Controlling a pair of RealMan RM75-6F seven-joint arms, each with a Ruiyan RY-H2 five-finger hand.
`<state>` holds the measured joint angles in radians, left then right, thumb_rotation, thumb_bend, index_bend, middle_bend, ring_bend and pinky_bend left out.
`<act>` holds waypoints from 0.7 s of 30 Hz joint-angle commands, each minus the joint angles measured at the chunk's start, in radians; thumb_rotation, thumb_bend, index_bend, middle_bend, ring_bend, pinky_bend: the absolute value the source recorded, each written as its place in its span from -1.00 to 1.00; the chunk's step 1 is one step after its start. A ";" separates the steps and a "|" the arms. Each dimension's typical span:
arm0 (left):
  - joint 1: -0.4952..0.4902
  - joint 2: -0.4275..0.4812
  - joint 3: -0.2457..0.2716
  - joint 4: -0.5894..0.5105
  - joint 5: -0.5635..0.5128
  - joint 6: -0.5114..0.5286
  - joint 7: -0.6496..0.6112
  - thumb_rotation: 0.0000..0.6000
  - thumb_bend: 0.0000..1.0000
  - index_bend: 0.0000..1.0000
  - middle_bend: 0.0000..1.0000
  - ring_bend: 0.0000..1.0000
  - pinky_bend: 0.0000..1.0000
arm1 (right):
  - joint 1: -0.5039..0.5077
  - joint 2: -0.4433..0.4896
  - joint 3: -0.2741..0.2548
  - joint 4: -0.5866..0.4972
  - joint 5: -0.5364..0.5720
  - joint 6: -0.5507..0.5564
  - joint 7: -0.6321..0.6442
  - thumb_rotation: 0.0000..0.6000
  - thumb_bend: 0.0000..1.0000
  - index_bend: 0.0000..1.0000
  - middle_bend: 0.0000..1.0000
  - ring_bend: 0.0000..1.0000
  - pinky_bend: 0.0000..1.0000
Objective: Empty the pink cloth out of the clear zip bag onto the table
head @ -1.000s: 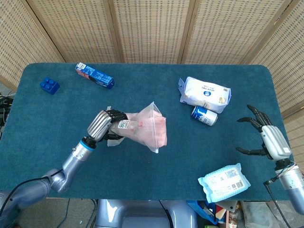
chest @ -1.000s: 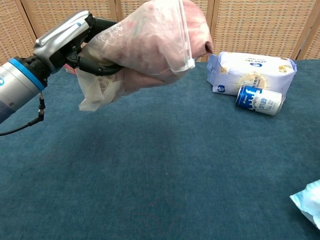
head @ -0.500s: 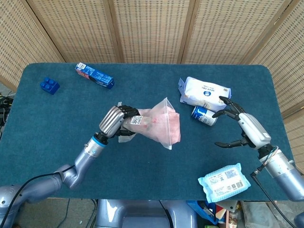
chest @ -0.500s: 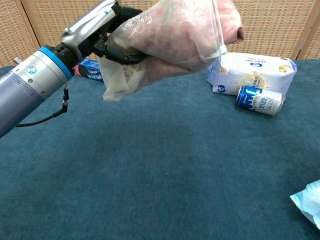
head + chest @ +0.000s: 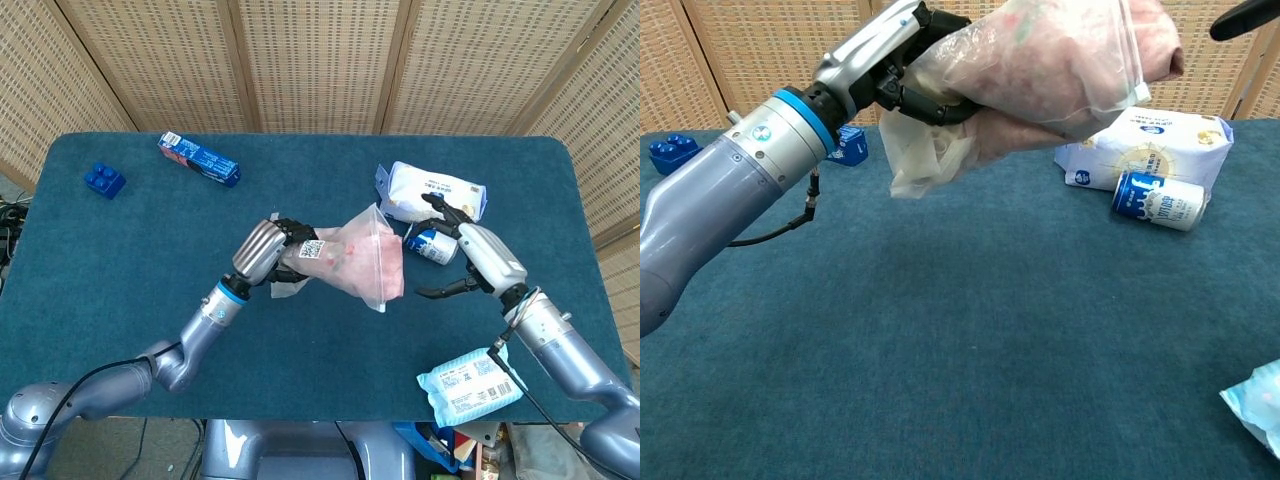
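Observation:
My left hand [image 5: 266, 250] [image 5: 898, 50] grips the closed end of the clear zip bag [image 5: 355, 265] [image 5: 1040, 75] and holds it in the air over the middle of the table. The pink cloth [image 5: 375, 270] [image 5: 1080, 55] fills the bag, and its tip pokes out of the mouth on the right side. My right hand [image 5: 462, 258] hovers just right of the bag's mouth with its fingers spread, holding nothing. In the chest view only a dark fingertip [image 5: 1245, 18] of it shows at the top right.
A white pouch [image 5: 433, 193] [image 5: 1150, 145] and a blue can [image 5: 430, 243] [image 5: 1160, 200] lie right behind my right hand. A light blue wipes pack [image 5: 472, 383] sits at the front right. A blue box [image 5: 198, 160] and blue brick [image 5: 104, 180] lie far left.
My left hand has carried the bag to the right and a bit higher. My right hand has swung in from the table's right edge to just beside the bag's mouth.

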<state>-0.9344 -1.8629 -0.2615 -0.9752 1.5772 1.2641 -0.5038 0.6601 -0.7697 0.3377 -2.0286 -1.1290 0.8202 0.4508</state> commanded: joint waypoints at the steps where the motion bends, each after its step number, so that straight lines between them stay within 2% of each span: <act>1: -0.013 -0.011 -0.005 0.004 -0.009 -0.010 0.004 1.00 -0.02 0.32 0.15 0.07 0.10 | 0.017 -0.029 0.001 -0.002 0.032 0.009 -0.037 1.00 -1.00 -0.34 -1.00 -1.00 -1.00; 10: -0.044 -0.030 -0.013 0.010 -0.032 -0.038 0.010 1.00 -0.02 0.32 0.15 0.07 0.10 | 0.009 -0.053 0.004 -0.004 0.025 0.029 -0.047 1.00 -1.00 -0.34 -1.00 -1.00 -1.00; 21: -0.069 -0.059 -0.018 0.025 -0.045 -0.043 0.013 1.00 -0.02 0.32 0.15 0.07 0.10 | 0.015 -0.090 -0.004 0.042 -0.021 -0.003 -0.017 1.00 -1.00 -0.34 -1.00 -1.00 -1.00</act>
<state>-1.0027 -1.9215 -0.2798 -0.9502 1.5321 1.2211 -0.4916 0.6749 -0.8590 0.3347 -1.9867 -1.1493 0.8182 0.4344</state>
